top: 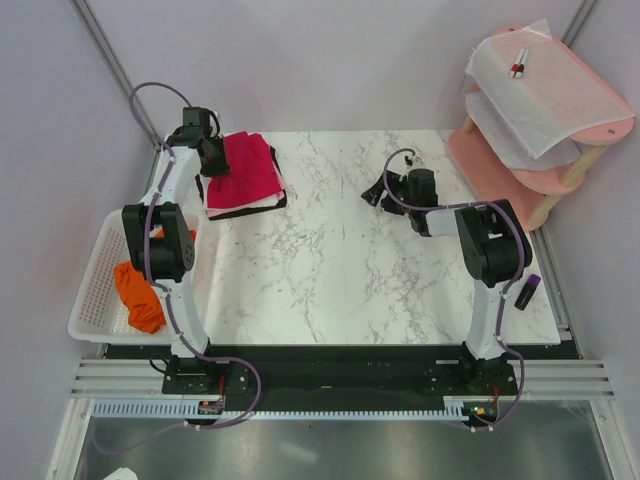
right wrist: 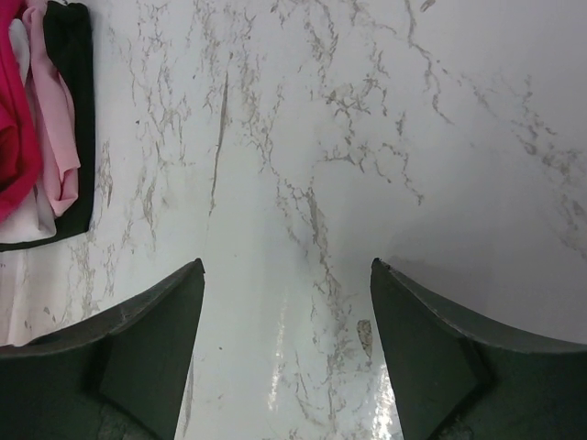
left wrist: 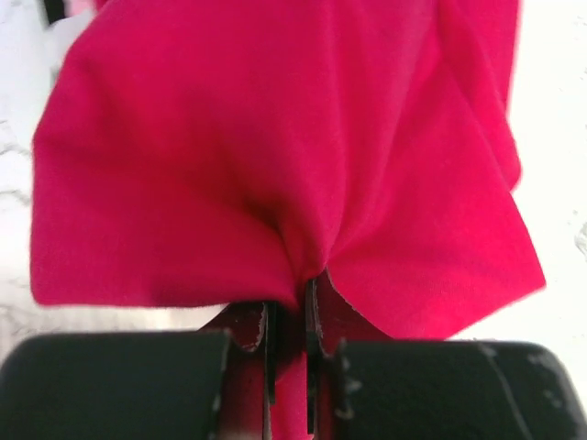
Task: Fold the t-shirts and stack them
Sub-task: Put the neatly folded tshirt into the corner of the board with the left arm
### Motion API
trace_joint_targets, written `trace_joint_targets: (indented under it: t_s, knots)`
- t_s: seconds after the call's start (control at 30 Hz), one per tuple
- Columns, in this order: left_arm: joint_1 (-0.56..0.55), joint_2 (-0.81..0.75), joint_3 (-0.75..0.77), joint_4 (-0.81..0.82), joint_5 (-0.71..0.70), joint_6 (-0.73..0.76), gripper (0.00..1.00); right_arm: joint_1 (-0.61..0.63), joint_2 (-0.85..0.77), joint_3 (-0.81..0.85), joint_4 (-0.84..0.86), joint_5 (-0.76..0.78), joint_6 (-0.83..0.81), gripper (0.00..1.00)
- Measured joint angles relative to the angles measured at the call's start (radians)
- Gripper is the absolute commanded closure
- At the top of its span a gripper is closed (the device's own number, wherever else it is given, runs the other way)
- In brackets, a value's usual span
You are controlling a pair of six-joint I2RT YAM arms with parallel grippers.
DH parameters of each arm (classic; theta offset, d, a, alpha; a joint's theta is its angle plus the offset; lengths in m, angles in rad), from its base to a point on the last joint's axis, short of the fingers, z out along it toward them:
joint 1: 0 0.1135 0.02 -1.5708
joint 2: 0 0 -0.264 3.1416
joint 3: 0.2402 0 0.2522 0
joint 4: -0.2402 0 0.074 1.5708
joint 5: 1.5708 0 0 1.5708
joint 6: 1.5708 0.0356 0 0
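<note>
Pinched on a fold of the red t-shirt [left wrist: 275, 137], our left end effector [left wrist: 292, 316] holds it on the pile [top: 250, 206] at the far left of the desk [top: 340, 250], so we should settle it squarely before releasing, while our right end effector [right wrist: 286, 321] hangs wide open, empty.

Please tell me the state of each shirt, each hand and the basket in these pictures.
left hand: shut on the red t-shirt
right hand: open, empty, over the table
red t-shirt: folded, on top of a pile
orange t-shirt: crumpled, unfolded, in the basket
</note>
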State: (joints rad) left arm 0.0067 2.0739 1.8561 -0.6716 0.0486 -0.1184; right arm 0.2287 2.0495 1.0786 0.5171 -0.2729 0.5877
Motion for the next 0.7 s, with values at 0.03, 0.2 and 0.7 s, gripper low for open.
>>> trace_joint_targets:
  t_s: [0.03, 0.2, 0.7]
  knots:
    - [0.006, 0.000, -0.004, 0.002, -0.015, -0.004, 0.98, 0.007, 0.004, 0.007, -0.005, 0.000, 0.000, 0.19]
    - [0.024, 0.000, -0.005, 0.017, -0.077, -0.021, 0.95, 0.085, 0.043, 0.092, -0.061, 0.001, -0.006, 0.19]
    - [0.025, -0.014, -0.037, 0.072, -0.198, -0.111, 0.00, 0.348, 0.250, 0.560, -0.197, -0.019, -0.013, 0.17]
